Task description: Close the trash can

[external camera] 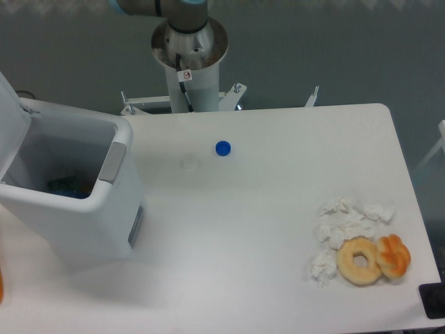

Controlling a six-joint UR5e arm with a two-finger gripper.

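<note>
My table [264, 229] is the white slab filling most of the view, w/ rounded corners at the far right. The trash can [76, 202] sits on its left side, big white boxy bin, lid [10, 129] swung up and back at the far left edge, so the mouth is open; grey latch strip [115, 161] on the rim facing the table's middle, something blue-ish down inside, too dim to name. My arm: only the base column [189, 52] shows, upright behind the table's far edge, w/ a bit of the shoulder joint cut off at the top of frame, leaning toward the left. Rest of the arm is out of shot, and so is my gripper, so can't say if it's released or clenched. Near the right front corner: a heap of crumpled white tissues [344, 226], a plain ring donut [359, 261] touching them, and an orange-glazed pastry [393, 255] just beside the donut on its right. Small blue bottle cap [222, 147] lies alone near the table's far-middle, well apart from the trash can and the food.
</note>
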